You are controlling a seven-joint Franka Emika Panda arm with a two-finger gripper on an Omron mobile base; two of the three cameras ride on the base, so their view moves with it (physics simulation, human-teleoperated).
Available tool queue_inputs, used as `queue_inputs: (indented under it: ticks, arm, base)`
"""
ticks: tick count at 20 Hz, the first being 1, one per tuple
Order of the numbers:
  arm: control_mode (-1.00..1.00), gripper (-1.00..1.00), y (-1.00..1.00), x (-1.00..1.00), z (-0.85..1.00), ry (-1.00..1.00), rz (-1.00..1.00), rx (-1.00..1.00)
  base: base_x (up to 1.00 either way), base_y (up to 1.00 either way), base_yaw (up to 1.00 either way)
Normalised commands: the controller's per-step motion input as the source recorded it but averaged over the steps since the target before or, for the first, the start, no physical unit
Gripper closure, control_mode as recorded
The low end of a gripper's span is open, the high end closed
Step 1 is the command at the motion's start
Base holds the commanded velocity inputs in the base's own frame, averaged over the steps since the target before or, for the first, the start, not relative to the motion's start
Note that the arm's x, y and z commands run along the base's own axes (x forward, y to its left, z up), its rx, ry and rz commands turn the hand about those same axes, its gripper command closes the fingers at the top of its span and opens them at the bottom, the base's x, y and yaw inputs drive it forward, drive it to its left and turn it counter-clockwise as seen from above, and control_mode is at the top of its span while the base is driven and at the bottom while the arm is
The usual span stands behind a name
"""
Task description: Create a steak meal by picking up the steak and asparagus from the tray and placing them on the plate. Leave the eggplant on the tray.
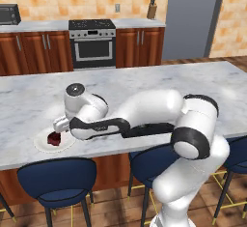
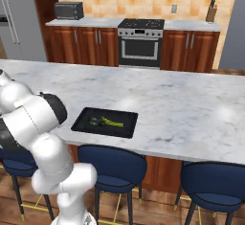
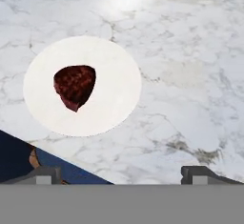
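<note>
where the marble counter meets its near edge, the plate sits just inside, with blue stools below and bare marble stretching wide beyond it. the steak lies on the plate, left of centre in the hand view, above and left of the gripper, apart from both fingertips. the gripper hangs over the counter edge with its tips spread wide, holding nothing and touching nothing. in the right base view the tray rests near the counter's front edge, the asparagus just beside the eggplant on it.
</note>
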Motion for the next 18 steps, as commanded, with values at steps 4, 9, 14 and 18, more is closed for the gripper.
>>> queue_inputs:
  ticks: [4,9,14,18]
  arm:
    - [-1.00,-1.00,-1.00,-0.33,0.54,-0.07,0.00,0.02]
    - [-1.00,-1.00,-1.00,-0.26,0.29,-0.03,0.04,0.00]
    - [-1.00,-1.00,-1.00,-0.03,0.23,0.00,-0.34,0.06]
    - [-1.00,-1.00,-1.00,0.04,0.27,0.00,-0.57,0.17]
  base:
    - [0.00,0.00,0.00]
    - [0.00,0.00,0.00]
    - [0.00,0.00,0.00]
    - [0.00,0.00,0.00]
